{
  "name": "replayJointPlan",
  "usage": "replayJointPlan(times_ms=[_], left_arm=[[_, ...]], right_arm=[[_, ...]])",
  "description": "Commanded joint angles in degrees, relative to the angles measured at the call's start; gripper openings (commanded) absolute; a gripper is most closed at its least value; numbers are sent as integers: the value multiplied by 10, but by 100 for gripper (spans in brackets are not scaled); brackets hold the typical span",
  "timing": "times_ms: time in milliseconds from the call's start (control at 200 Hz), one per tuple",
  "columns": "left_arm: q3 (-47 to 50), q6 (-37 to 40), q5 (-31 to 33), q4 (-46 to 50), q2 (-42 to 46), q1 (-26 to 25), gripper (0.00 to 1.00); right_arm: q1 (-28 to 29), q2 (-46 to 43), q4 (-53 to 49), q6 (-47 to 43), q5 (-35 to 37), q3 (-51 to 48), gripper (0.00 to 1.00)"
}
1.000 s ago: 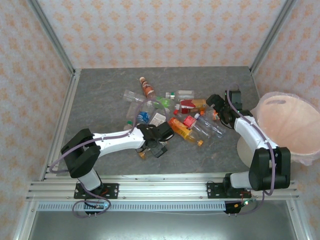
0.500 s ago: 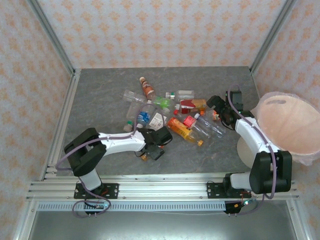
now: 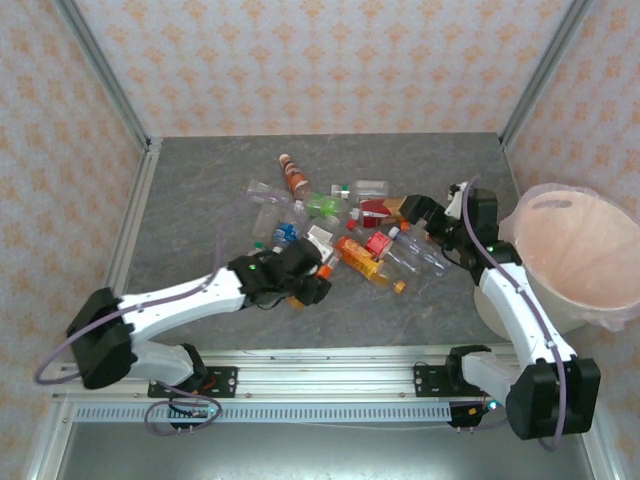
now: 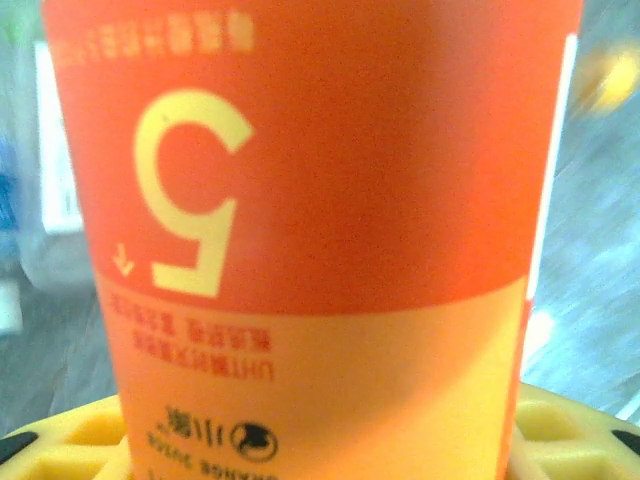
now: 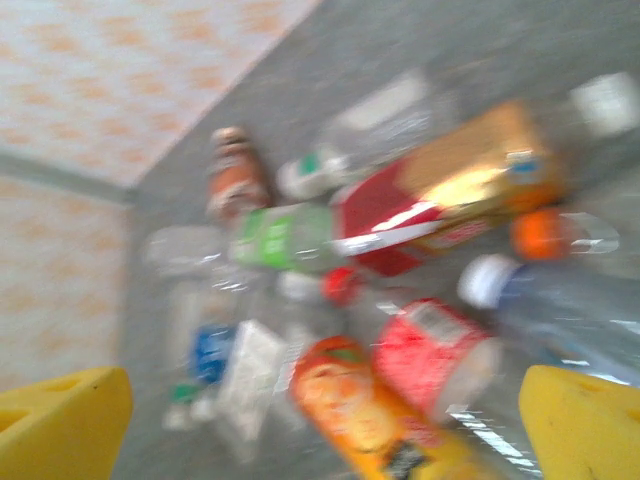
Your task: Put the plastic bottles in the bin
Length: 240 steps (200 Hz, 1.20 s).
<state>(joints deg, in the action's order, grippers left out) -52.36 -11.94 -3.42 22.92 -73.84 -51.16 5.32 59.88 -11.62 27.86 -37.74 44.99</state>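
— Left gripper (image 3: 312, 287): clamped on what?

— On the orange-label bottle (image 4: 320, 250), seemingly. Pressed between the yellow pads (image 4: 70, 445) in the wrist view, though too close up to be sure of the squeeze. Held at the near-left edge of the pile of plastic bottles (image 3: 345, 215) on the dark grey table (image 3: 200, 200). Long axis running near-left to far-right, across the jaws.

— And the bin (image 3: 585, 260)?

— Far over on the right, beyond the pile and beyond the right arm. A long carry rightward for the left arm; much nearer to the right one.

— Right gripper (image 3: 410, 212)?

— Jaws wide apart, nothing between them. Poised over the right end of the pile, with a red-label bottle (image 5: 430, 355) and a clear bottle with a white cap (image 5: 560, 300) just below.

— So, next?

— Probably lift and pass the bottle across to the right gripper, the one nearer the bin.
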Motion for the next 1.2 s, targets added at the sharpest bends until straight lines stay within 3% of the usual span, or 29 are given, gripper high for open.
replayJointPlan(times_ms=[0, 225, 370, 530, 821, 1196], left_arm=[[28, -45, -86, -103, 61, 40, 46], [61, -90, -199, -193, 132, 88, 44], [59, -109, -275, -247, 126, 95, 44], [38, -112, -329, -274, 110, 96, 44], [21, -130, -359, -310, 85, 98, 44], [18, -154, -362, -345, 59, 98, 44]], right_arm=[[23, -9, 170, 69, -153, -28, 99], [110, 3, 216, 16, -205, 17, 99], [169, 31, 269, 4, -225, 47, 99], [208, 61, 255, -23, -249, 81, 99], [226, 51, 224, -64, -266, 83, 100], [228, 60, 169, -98, -272, 110, 80]])
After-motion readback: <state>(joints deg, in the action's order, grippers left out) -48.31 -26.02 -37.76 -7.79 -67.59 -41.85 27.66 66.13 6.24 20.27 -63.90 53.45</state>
